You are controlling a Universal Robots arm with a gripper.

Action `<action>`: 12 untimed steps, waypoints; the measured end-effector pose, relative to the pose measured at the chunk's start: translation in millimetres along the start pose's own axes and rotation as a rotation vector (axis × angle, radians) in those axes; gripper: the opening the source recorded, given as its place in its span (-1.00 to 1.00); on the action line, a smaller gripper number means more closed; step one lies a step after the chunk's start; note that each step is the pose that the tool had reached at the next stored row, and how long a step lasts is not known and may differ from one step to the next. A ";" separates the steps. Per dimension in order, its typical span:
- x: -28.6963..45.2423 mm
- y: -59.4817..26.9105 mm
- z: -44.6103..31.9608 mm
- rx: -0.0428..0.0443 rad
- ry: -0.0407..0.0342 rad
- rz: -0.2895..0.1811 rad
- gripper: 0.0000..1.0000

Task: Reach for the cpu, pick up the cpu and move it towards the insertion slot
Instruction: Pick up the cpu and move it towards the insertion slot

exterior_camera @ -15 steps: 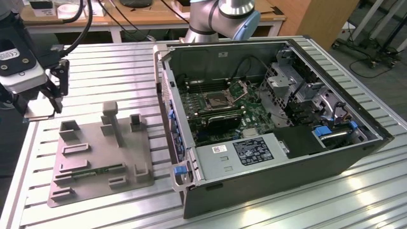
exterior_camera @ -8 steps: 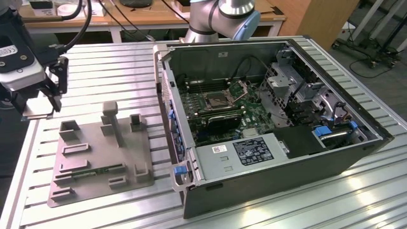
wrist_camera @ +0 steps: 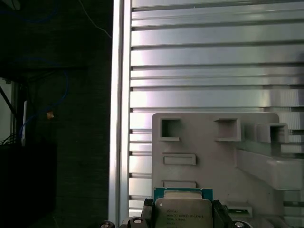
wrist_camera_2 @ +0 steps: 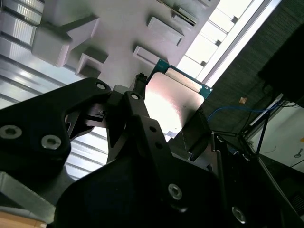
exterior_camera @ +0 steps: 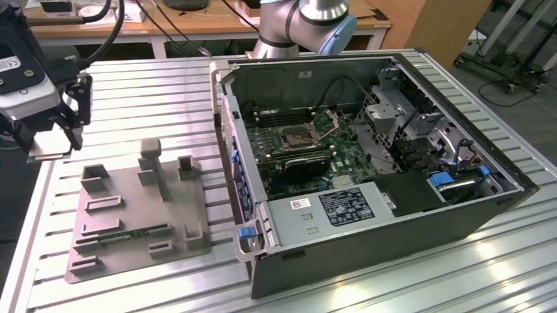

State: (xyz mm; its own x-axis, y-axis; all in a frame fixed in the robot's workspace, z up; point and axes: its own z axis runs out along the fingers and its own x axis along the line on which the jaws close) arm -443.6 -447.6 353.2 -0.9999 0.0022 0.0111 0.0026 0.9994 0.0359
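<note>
My gripper [exterior_camera: 51, 147] hangs over the table's edge on the exterior view's left, beyond the corner of the grey fixture plate [exterior_camera: 130, 215]. It is shut on the cpu [wrist_camera_2: 173, 102], a flat square chip with a silvery top and a green rim, held clear of the plate. In the first wrist view the cpu [wrist_camera: 183, 209] sits between two dark fingertips [wrist_camera: 148, 209], with the fixture plate [wrist_camera: 209, 156] below it. The insertion slot [exterior_camera: 301, 135], a square socket with a metal frame, lies on the green board inside the open computer case [exterior_camera: 374, 163], near the exterior view's middle.
The fixture plate carries raised blocks and pockets, and a green memory stick [exterior_camera: 130, 235] lies in one. The case's open side wall [exterior_camera: 228, 137] stands between plate and socket. The arm's base [exterior_camera: 304, 26] rises behind the case. The ribbed metal table [exterior_camera: 139, 91] ends close to the gripper.
</note>
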 end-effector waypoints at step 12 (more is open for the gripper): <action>-0.1 0.3 -7.6 0.0000 0.0016 0.000 0.09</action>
State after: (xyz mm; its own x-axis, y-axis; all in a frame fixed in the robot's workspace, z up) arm -443.5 -447.6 360.8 -0.9999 0.0024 0.0127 0.0029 0.9994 0.0358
